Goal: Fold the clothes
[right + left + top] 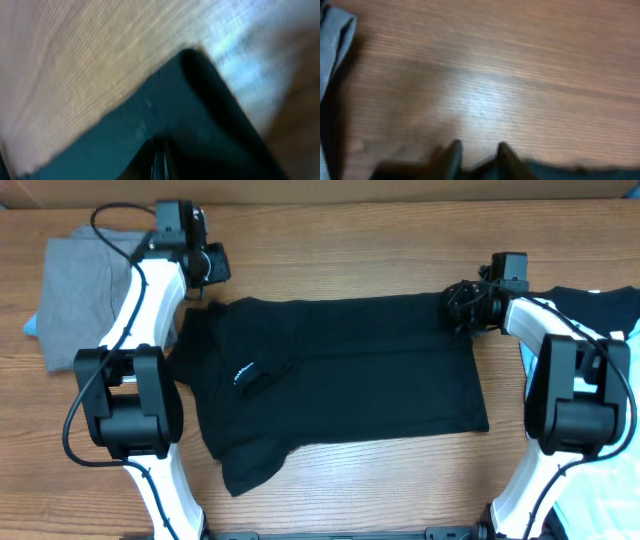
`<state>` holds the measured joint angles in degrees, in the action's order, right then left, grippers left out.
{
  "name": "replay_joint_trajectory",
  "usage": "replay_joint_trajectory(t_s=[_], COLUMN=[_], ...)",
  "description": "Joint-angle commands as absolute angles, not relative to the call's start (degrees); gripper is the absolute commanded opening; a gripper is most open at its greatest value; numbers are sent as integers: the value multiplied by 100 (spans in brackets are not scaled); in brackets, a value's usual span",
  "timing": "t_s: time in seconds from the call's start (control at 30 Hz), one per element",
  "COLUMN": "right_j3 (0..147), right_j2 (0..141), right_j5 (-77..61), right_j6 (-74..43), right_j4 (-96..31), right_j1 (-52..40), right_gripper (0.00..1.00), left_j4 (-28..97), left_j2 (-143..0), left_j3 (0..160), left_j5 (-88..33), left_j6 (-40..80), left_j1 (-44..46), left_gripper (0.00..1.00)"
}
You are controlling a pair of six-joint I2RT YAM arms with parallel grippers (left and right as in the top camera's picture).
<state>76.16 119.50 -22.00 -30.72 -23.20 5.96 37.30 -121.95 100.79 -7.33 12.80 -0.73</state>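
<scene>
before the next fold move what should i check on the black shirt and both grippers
1. Right gripper holds its corner of the black T-shirt: ok, jaws closed on the fabric.
2. Left gripper holds the opposite corner: not ok, its fingers stand apart with the fabric edge just behind them.
3. Shirt lies flat: not ok, the sleeve end near the white logo is bunched and folded over.
4. Grey T-shirt clear of the black one: ok, it lies apart beyond the left arm.
5. Clothes pile by the right arm clear of the shirt: cannot tell, the arm hides the gap.
</scene>
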Motion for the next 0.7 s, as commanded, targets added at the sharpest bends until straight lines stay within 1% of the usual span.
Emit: replay_joint_trajectory(t_s=[0.0,0.07,0.2,0.27,0.53,0.67], right_j3=[7649,7647,7607,7603,7605,7605], right_j2=[11428,11424,11640,11834,12724,12774], right_j5=[-2043,-1900,-886,-539,-294,-113], right_j6=[-2757,-2679,-2655,-2655,-2705,-3398], right_j4=[-2506,-2676,-2849,-2834,-2615,-2742], right_j1=[611,611,611,611,655,950], right_gripper=[6,4,4,4,4,4], left_j4=[4362,4803,5415,5533,5894,5937], left_j2=[-12180,-12180,-12180,-12180,-12180,-12180], left_j3=[10709,11013,11485,11559,11572,11572], left_j5=[-904,-904,-902,-902,-893,-888], left_j6=[1009,899,873,875,875,875], left_j1=[-38,-54,-54,-51,-34,-36], left_gripper=[39,40,44,43,43,43])
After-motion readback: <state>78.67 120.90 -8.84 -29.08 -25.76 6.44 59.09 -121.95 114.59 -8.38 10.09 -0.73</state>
